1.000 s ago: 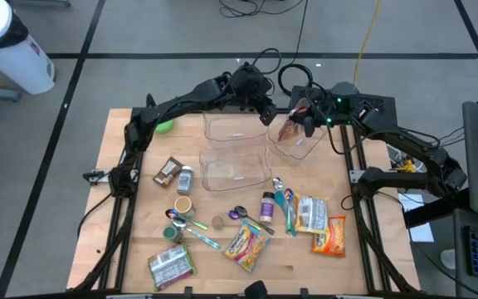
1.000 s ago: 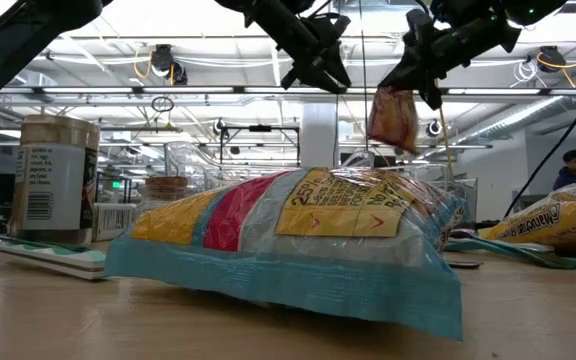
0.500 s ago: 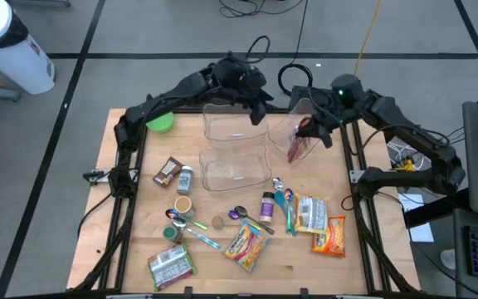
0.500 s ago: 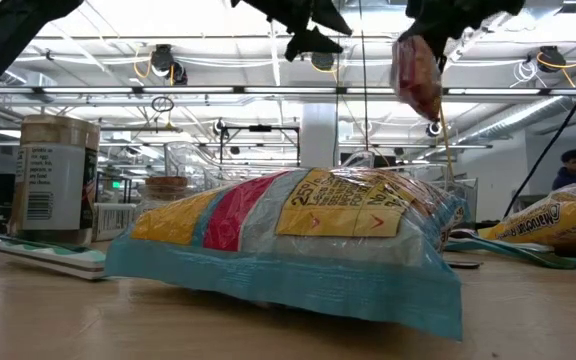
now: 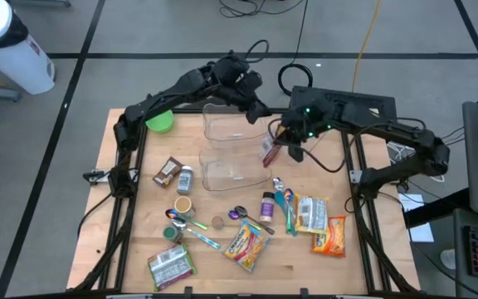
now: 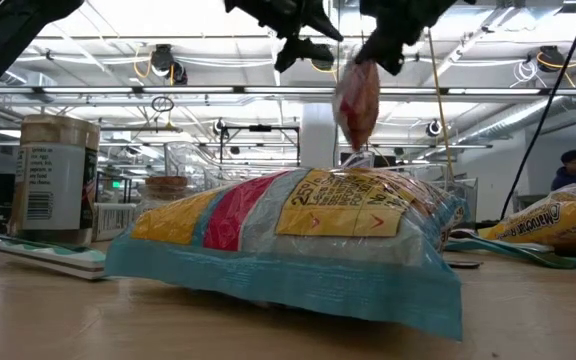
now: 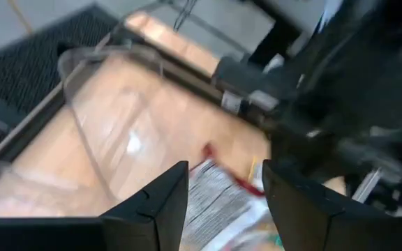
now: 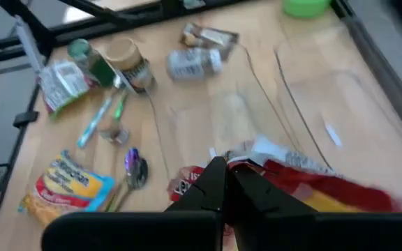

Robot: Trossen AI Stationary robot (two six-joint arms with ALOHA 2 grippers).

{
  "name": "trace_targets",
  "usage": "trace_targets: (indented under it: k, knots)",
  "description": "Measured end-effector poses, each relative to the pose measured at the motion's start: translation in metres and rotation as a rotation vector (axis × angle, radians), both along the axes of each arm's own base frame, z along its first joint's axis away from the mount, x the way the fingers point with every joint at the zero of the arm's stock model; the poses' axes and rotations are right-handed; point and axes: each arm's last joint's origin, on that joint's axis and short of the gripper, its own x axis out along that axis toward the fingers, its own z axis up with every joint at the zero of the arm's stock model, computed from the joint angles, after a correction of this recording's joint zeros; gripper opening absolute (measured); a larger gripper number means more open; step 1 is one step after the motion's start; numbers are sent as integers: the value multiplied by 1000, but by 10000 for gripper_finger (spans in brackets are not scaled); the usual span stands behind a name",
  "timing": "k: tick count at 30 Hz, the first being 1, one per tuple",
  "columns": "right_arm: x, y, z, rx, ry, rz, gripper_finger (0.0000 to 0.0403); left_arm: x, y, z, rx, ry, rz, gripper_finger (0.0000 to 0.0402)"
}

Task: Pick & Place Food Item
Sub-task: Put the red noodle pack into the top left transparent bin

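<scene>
high view: red packet [image 5: 270,150] hangs in air by the right edge of near clear bin [image 5: 236,170]
right gripper [image 5: 280,138]: clamped on packet top
left gripper [image 5: 258,112]: fingers apart, holding nothing, above far clear bin [image 5: 234,125]
table [image 5: 139,241]: pouches, spoons, jars lie in front

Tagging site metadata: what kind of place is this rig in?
Likely a robotics lab in an open industrial hall: taped floor lines, exposed ceiling ducts and lights, cables on the floor behind the table.
</scene>
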Motion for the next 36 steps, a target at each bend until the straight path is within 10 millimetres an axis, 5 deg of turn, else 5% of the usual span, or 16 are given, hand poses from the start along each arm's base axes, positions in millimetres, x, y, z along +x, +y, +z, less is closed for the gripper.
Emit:
trace_targets:
  k: [8,17,27,36]
  knots:
    - [10,11,5,0,-89,101,0,1,-9,-4,151,32,-124,186]
    - [14,23,7,27,-116,205,0,11,-36,-3,313,-8,-313,186]
    - [12,30,10,96,-150,319,0,21,-73,-3,308,-62,-485,186]
    - [11,34,10,184,-150,379,0,22,-94,-10,496,37,-541,186]
